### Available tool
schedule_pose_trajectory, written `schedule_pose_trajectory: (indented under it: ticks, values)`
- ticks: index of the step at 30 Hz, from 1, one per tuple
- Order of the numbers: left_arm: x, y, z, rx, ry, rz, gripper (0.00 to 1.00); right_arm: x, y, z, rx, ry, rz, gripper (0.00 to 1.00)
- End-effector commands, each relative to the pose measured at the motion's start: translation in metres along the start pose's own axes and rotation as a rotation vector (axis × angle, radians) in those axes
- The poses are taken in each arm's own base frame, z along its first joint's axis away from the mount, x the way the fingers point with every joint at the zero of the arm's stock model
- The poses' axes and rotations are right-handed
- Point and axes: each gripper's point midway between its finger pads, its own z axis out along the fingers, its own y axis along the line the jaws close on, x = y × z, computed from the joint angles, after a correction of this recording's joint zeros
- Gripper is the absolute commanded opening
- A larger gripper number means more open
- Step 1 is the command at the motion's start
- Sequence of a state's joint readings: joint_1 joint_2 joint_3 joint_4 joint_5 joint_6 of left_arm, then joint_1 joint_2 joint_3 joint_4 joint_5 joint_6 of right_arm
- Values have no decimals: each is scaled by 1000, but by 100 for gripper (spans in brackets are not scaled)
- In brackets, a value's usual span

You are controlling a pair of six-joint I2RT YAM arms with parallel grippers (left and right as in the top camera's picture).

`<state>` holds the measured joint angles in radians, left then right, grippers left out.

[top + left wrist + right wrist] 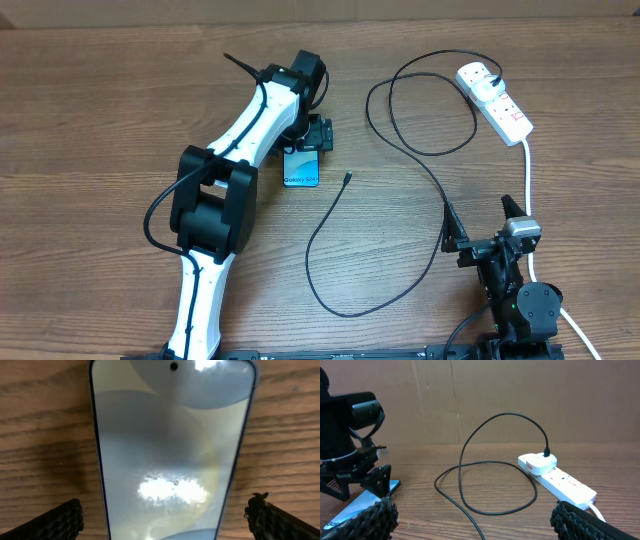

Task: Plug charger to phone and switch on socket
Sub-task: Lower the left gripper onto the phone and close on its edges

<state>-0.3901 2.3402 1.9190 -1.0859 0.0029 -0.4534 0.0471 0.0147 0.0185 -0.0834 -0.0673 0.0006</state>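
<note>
Left tool (167, 520) stands open, one finger on each side of the phone (172, 450) and clear of its edges; the phone lies flat, screen up, near the middle of the counter (100, 80); right tool (476, 522) is likewise open and empty, at the near right edge. Charger (510, 414) status: its white plug head (538, 463) already sits in the socket (505, 108) at the far right; its connector tip (346, 178) lies loose on the counter just beside the phone, not inserted; switch position cannot be determined. Judged remaining: insert the tip; press the switch. Counter surface is brown wood grain; a plain cardboard-coloured wall (470, 400) closes the rear.
</note>
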Motion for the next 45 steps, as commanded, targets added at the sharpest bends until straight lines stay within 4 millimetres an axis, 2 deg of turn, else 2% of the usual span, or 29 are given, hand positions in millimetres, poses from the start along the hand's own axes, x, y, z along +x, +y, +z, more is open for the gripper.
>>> schedule_pose_trajectory:
  ticks: [1,6,16,31,35,38,41,45]
  values:
    - [6,7,14,-24,20,9,100,2,-1,0,5,-5,2,100]
    - [8,8,21,-22,22,8,100,2,-1,0,5,-4,2,100]
    - [8,6,21,-19,18,11,100,2,-1,0,5,-5,2,100]
    - [7,7,21,-20,18,10,76,2,-1,0,5,-5,2,100]
    - [8,7,21,-20,18,10,77,2,-1,0,5,-4,2,100]
    - [8,7,21,-21,20,10,85,2,-1,0,5,-4,2,100]
    - [9,7,21,-22,22,10,87,2,-1,0,5,-4,2,100]
    - [12,9,25,-27,33,10,80,2,-1,0,5,-5,2,100]
